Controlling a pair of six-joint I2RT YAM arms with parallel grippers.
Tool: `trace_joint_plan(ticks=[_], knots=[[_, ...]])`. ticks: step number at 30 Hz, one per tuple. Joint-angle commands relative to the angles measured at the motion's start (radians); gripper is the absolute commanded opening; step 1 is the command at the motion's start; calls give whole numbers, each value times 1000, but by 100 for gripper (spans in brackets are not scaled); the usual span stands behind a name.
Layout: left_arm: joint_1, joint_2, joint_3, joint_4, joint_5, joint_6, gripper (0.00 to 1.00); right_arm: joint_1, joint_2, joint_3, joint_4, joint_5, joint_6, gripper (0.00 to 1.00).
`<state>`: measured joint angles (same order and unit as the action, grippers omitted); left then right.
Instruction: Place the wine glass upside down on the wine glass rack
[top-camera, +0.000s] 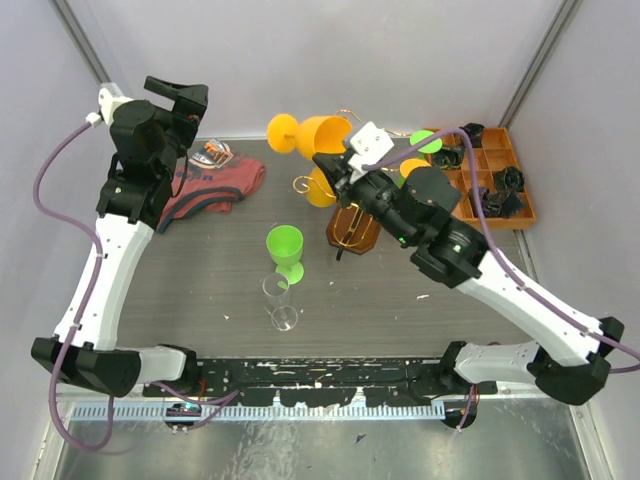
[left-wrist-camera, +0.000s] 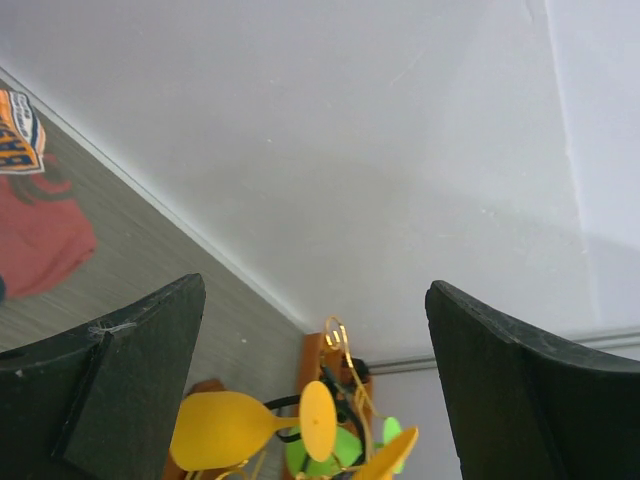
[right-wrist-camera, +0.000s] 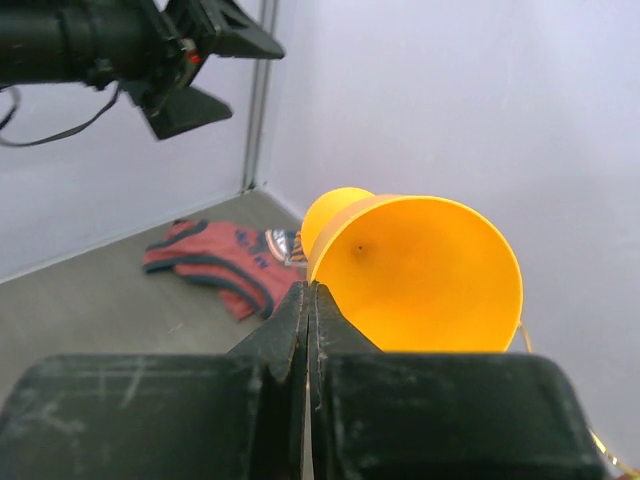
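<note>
Wine glass (top-camera: 322, 135), orange, lies on its side in the air over the far middle of the table (top-camera: 200, 290). Its bowl points right and its foot left, above and just far of the rack (top-camera: 358, 235). The right arm stretches from the near right corner diagonally toward it. The right pincer (top-camera: 328, 165) pinches the bowl's rim; in the wrist view its fingers (right-wrist-camera: 270, 340) press on the thin wall, and the bowl's mouth faces the camera.

The left arm rises from the near left corner and bends at the elbow. The left pincer (top-camera: 185, 100) is held high at the far left above a red cloth (top-camera: 215, 185), spread wide with nothing between its fingers (left-wrist-camera: 140, 360).

The cloth bears an orange patch (left-wrist-camera: 15, 130) with dark letters, cut off at the frame edge and not readable.

The right arm hides most of the rack's wire; only the brown base and a few gold curls show. A second orange glass (top-camera: 320, 190) is partly covered by the pincer. A green glass (top-camera: 285, 247) and a clear glass (top-camera: 280, 300) stand on the table nearer. The dark items in the orange tray (top-camera: 497, 140) at far right are hard to make out.
</note>
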<state>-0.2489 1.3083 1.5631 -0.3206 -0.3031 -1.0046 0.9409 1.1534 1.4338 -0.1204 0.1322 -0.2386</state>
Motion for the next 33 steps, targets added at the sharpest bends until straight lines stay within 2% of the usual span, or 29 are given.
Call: trace_joint_plan(ticks=[1,8,18,23,27,33], knots=[[0,-30,-27,-9,-15,-191,98,-13,67,-33,395,34,-164,1],[-1,-65,-50,16,119,-301,98,-95,186,-73,616,-126,-162,1],[0,-92,-119,60,189,-358,98,-114,292,-151,883,-246,-274,1],[-4,-61,-138,111,229,-396,100,-114,328,-145,894,-281,-258,1],[-11,-46,-152,160,260,-423,94,-114,348,-145,907,-291,-251,1],[-26,28,-128,182,276,-425,91,-114,377,-154,951,-296,-248,1]])
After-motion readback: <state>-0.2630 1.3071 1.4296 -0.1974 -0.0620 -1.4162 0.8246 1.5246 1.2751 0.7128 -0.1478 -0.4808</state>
